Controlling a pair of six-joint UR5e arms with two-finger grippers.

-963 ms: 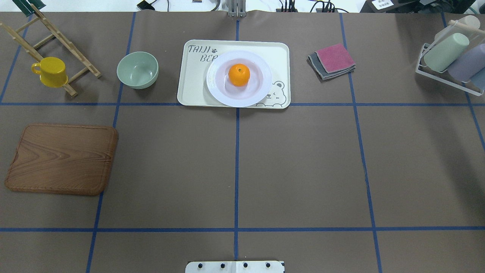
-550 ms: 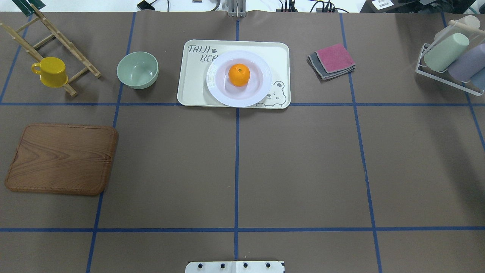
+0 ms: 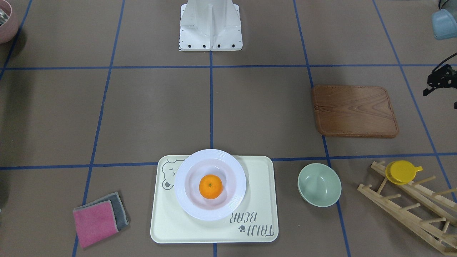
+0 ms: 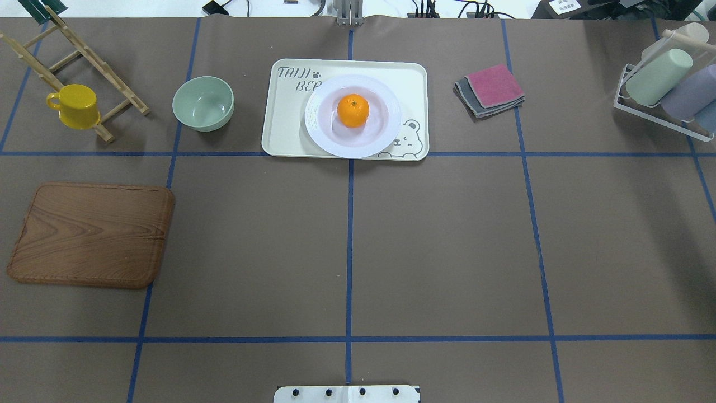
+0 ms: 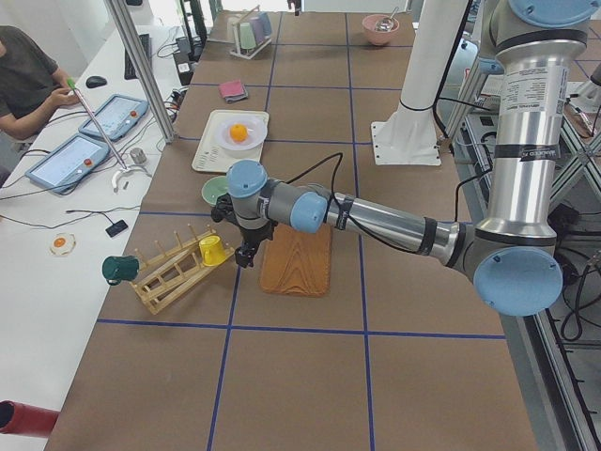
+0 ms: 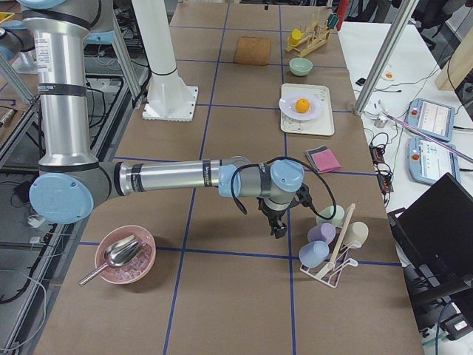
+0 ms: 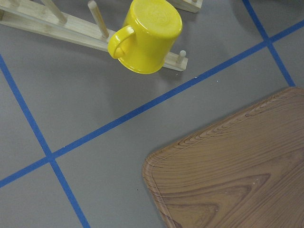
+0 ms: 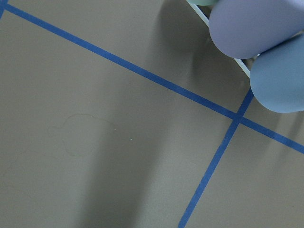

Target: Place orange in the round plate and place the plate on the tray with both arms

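The orange [image 4: 353, 110] rests in the well of the round white plate [image 4: 319, 131], and the plate sits on the cream bear tray [image 4: 279, 134] at the table's far middle. The front-facing view shows the same stack: orange [image 3: 210, 186], plate [image 3: 185, 200], tray [image 3: 167, 225]. Neither arm touches them. My left gripper [image 5: 246, 256] hovers between the yellow cup and the wooden board, far from the tray; only a black edge of it [image 3: 433, 85] shows from the front, and the gripper is open. My right gripper [image 6: 278, 225] hangs beside the cup rack; it is open.
A brown wooden board [image 4: 89, 235] lies at the left. A pale-green bowl [image 4: 203, 103] stands beside the tray. A yellow cup [image 4: 75, 106] hangs on a wooden rack [image 4: 84, 61]. Folded cloths [image 4: 492, 89] and a rack of cups [image 4: 665, 89] are at the right.
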